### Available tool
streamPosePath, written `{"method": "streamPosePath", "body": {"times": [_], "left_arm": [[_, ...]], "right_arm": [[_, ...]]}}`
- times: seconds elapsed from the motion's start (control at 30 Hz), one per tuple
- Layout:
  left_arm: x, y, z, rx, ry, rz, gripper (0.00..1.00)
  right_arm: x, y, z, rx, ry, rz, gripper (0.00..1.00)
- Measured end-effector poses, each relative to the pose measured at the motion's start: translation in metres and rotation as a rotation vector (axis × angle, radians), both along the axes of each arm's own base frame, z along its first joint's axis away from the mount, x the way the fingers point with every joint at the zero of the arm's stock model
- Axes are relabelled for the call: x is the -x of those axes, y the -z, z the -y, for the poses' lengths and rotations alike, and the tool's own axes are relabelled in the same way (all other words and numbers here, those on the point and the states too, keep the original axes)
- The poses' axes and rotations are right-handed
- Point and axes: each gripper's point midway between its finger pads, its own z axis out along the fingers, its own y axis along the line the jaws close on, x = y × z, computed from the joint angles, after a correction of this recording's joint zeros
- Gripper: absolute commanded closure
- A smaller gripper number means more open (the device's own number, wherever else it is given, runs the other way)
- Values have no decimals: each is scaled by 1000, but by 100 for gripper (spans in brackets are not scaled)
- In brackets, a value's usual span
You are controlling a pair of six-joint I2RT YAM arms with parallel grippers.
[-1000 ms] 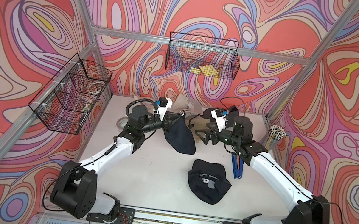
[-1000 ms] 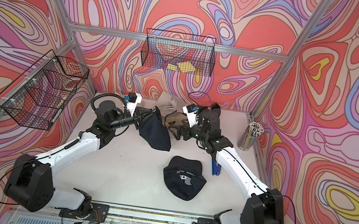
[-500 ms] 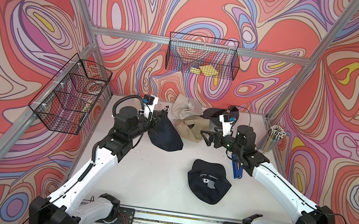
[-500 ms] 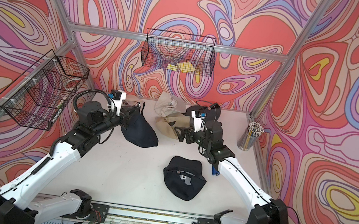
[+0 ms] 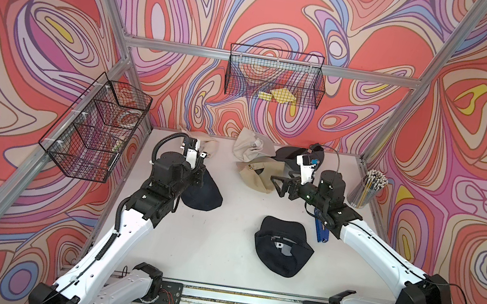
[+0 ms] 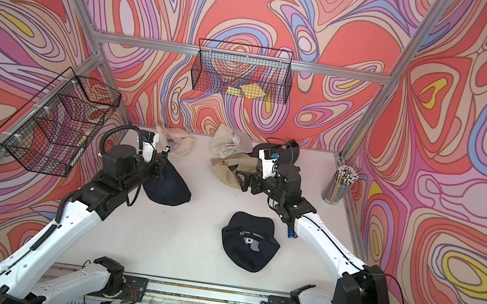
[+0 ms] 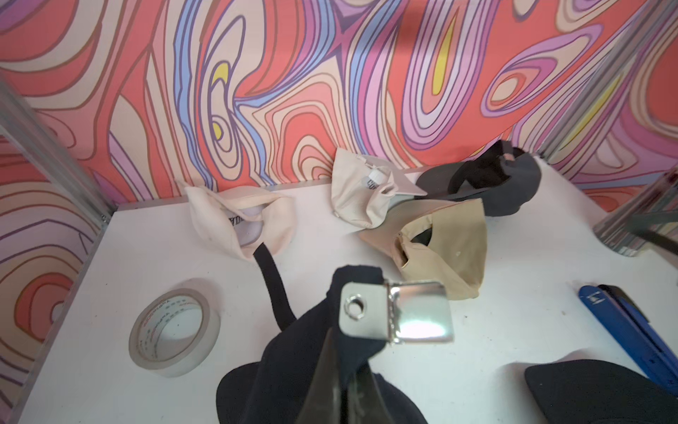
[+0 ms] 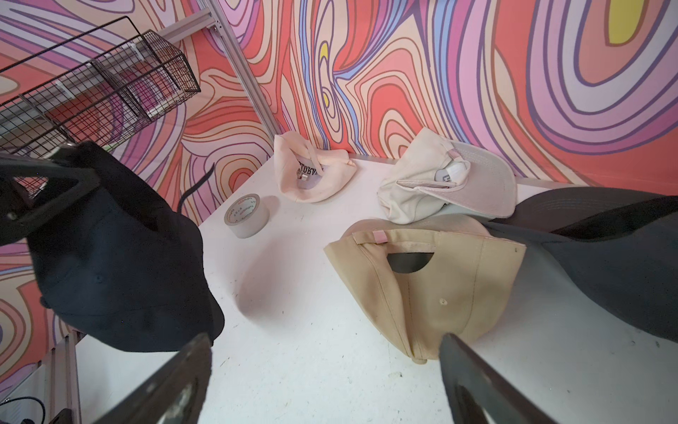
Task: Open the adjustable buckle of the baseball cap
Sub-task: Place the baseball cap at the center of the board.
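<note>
The left gripper (image 7: 343, 354) is clamped shut on the short dark tab of the navy cap (image 7: 293, 367), right under the metal buckle (image 7: 398, 312). The buckle's shiny flap lies swung out beside its eyelet plate. The long strap (image 7: 273, 290) dangles free next to it and is not threaded through. From that, the opening looks done or very nearly so. At most, what is left is confirming that the strap is free and setting the cap down.

The cap hangs from this grip at the left side of the worktop (image 5: 220, 254). The right gripper (image 5: 278, 185) has its jaws spread wide and holds nothing. It sits near the tan cap (image 5: 256, 177), well apart from the held one.

Only the left wrist view clearly shows both the buckle and strap; in both top views the left arm's wrist mostly hides them. Both wrist views also show a tape roll (image 7: 174, 332), which the top views do not. The right wrist view shows the navy cap's crown hanging, seemingly clear of the worktop. The top views alone give the whole layout, with a second navy cap (image 5: 283, 250) lying near the front.
</note>
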Motion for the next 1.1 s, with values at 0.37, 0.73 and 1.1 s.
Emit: {"method": "streamPosePath", "body": {"times": [0.37,0.73,1.1], "left_arm": [[-48,90,-36,-62,-96,-219,100],[-72,134,-52,-74,-107,-307,91],[-74,122,-50,-68,-68,-292,34]], "right_arm": [[-11,33,-3,53,1,-62,2],[-35,55,-12,92,-3,-101,2],[-50,77,5,156,103,-148,2]]}}
